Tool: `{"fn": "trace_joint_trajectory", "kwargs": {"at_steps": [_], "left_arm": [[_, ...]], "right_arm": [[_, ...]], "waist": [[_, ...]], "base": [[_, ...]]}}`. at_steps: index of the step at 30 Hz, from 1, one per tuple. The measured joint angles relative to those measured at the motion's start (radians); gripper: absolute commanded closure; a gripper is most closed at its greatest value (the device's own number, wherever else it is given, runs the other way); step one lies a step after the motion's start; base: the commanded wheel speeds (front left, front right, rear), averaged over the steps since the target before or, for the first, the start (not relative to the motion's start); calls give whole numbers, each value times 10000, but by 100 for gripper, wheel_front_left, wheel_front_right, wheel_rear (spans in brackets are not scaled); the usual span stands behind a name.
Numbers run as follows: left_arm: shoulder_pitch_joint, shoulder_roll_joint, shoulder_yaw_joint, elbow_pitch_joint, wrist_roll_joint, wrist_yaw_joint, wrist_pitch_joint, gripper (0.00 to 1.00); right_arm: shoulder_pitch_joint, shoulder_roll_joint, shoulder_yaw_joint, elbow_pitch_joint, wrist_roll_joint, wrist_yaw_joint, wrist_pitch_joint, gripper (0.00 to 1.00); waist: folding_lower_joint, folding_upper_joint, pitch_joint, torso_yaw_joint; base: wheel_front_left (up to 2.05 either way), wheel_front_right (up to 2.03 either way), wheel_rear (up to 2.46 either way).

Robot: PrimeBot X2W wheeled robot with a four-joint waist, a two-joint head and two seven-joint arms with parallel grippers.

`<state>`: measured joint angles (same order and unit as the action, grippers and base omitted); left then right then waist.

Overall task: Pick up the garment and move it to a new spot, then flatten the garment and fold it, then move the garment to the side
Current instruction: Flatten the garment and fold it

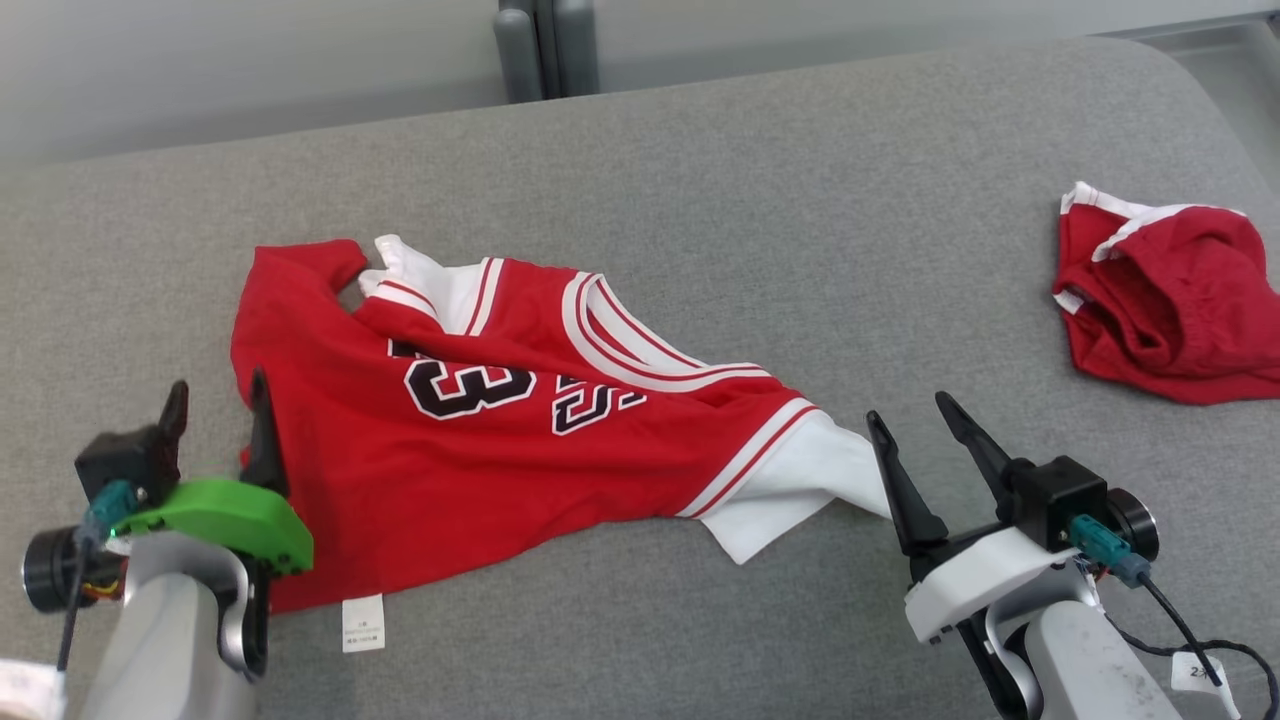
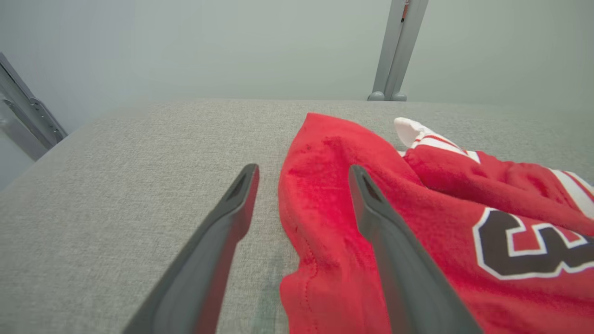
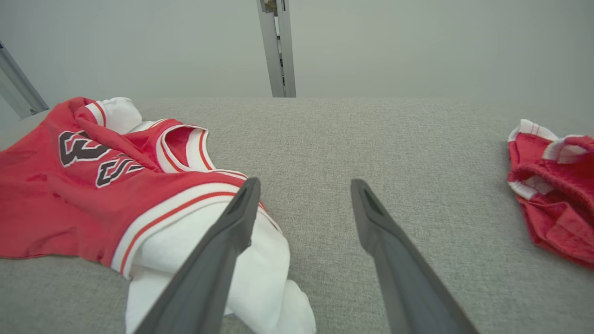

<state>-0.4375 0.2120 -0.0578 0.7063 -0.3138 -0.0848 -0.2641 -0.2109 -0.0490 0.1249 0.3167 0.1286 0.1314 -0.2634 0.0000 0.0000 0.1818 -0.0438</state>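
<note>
Head view: the red jersey (image 1: pixel 480 440) lies crumpled on the grey padded surface (image 1: pixel 700 180), left of centre, its numbers facing up and its white trim bunched at the right end. My left gripper (image 1: pixel 219 385) is released, jaws apart. The left wrist view shows the jersey's left edge running up between my two fingers, one finger over the cloth and the other over bare surface. My right gripper (image 1: pixel 909 408) is also released, jaws wide. It sits just right of the white cloth at the jersey's near right end, and one finger overlaps that white fold in the right wrist view.

I judge the step in hand to be taking hold of both ends, so the jersey can be lifted and carried to a new spot.

To do it well, I should lower my left fingers until the far one slides under the red hem, then close on a single layer, not a bunched roll. My right side needs a small shift left so the white fold sits squarely between the fingers before I close. Both holds should be low and near the edges, so the cloth hangs open when it is lifted.

The red shorts (image 1: pixel 1170 300) lie well apart at the far right, so I should set the jersey down short of them. The white label (image 1: pixel 362 622) is on the near side seam, and the left edge is the bottom.
</note>
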Motion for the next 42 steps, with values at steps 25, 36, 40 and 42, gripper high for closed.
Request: {"fn": "trace_joint_trajectory", "kwargs": {"at_steps": [25,36,40,42], "left_arm": [[4325,-1588,1465,-2380,1310,-424,2,0],[3066,-1517,1411,-715,1139,-439,0,0],[2750,-1425,1697,169,1181,-443,-15,0],[2591,-1413,1795,380,1279,-466,-29,0]], "right_arm": [[1210,0,73,236,347,0,0,0],[871,0,134,441,40,0,0,0],[753,0,209,535,-58,0,0,0],[753,0,301,688,-169,0,0,0]], "waist": [[0,0,-1392,263],[0,0,-583,239],[0,0,-336,204],[0,0,-261,187]], "base": [[0,0,0],[0,0,0],[0,0,0],[0,0,0]]}}
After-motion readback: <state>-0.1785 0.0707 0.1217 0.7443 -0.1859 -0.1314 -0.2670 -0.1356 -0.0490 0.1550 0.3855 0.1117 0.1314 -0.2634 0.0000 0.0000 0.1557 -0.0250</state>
